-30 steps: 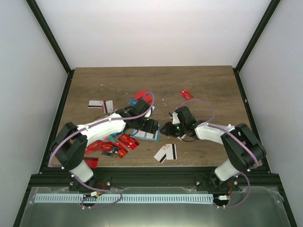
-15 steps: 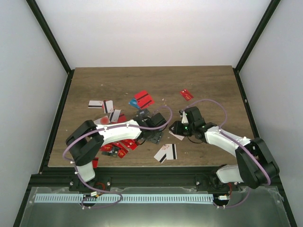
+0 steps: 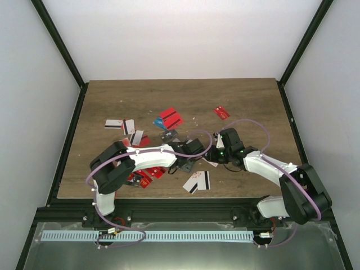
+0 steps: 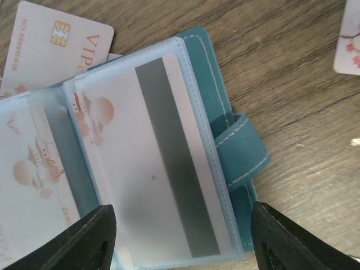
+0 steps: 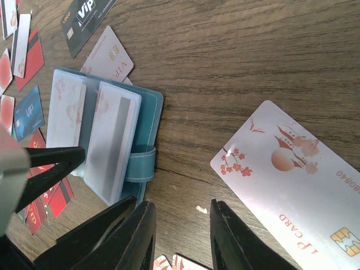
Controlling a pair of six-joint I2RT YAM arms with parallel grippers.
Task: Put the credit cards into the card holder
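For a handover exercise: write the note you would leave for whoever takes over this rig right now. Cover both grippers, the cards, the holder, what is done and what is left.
Left gripper: open, over the open card holder.
Right gripper: open, empty, beside a loose white card.
Done: two sleeves filled, one with a striped card.
Left: many cards lie loose on the table, including red cards.

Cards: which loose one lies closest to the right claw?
The white card with red blossom art and gold chip, lying alone right beside the right claw.
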